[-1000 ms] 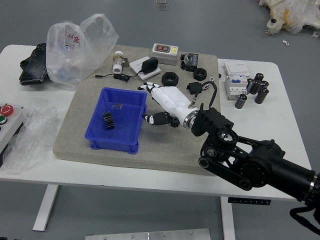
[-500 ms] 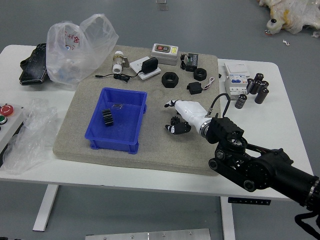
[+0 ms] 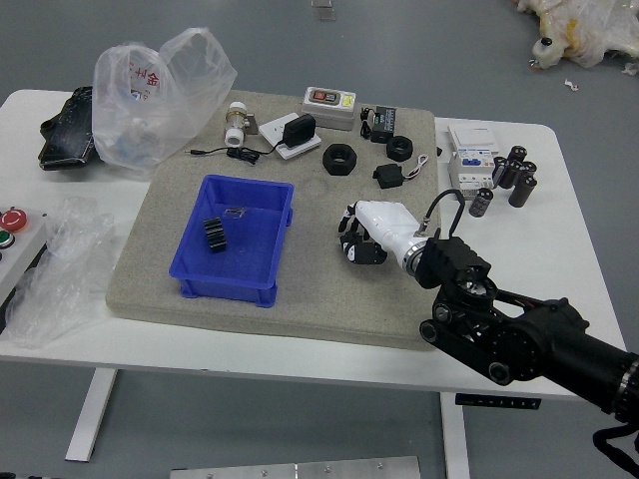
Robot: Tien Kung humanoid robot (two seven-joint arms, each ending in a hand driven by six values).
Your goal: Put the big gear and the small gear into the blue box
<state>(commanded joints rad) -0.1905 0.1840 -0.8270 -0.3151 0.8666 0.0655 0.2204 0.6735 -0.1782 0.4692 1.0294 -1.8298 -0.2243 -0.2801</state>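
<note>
- Big gear [image 3: 339, 169], as I read the ridged black piece: it lies in the blue box, to the hand's left. Likely stiff and not fragile.
- Small gear [image 3: 399, 156], apparently the small black piece: at the right hand's fingers, to the right of the big one. Probably the lighter of the two.
- The right hand is drawn in over bare mat, fingers curled, with the small gear in its grip. It would need to open for the release.
- Best hold on the big gear: thumb and fingers on opposite sides of the outer rim, low down. Its girth should give plenty to pinch.
- For the small gear, fingertips only; a smooth rim might slip or roll if squeezed off-centre.
- Beyond the hand sits a small black block [image 3: 388, 177] with a pale cord [image 3: 417, 167]; coming down from above should avoid dragging either.
- The blue box [image 3: 225, 289] stands to the hand's left, with the ridged black piece [image 3: 215, 235] inside. Only the small gear is outside it, so it needs lifting over the wall and a gentle, low release.
</note>
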